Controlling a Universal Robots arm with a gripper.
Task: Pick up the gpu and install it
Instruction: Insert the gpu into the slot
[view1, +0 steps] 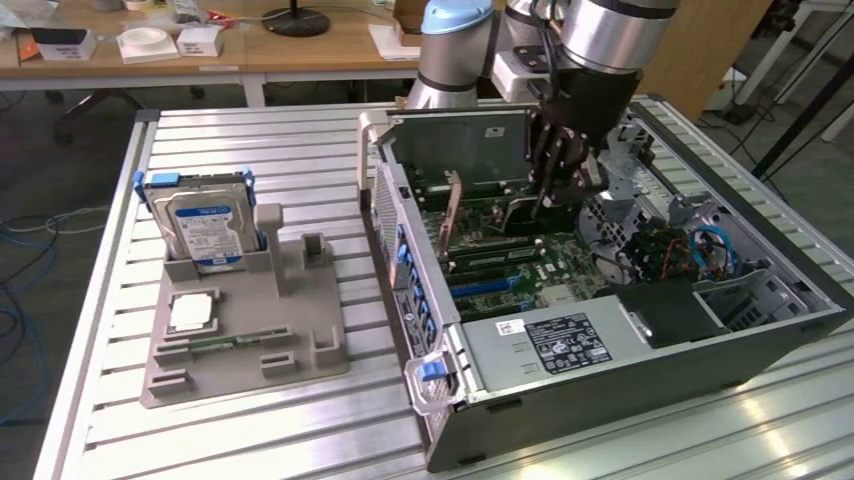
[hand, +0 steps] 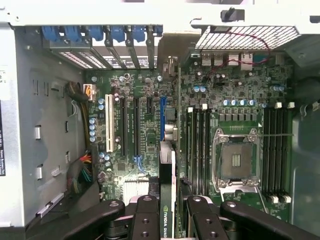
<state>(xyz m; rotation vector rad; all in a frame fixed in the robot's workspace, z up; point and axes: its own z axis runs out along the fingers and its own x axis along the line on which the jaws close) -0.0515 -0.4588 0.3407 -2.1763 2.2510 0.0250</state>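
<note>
Jaws of the black gripper (hand: 169, 202) are clenched on the gpu (hand: 167, 170), a thin flat card with a black cooler block. We see it held edge-on over the green motherboard (hand: 240, 90) inside the open grey metal computer case (view1: 787, 330), seemingly in line with the blue slot (hand: 163, 115).

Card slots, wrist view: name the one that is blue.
The slot in line with the held graphics card; the other long ones are black or white.
</note>
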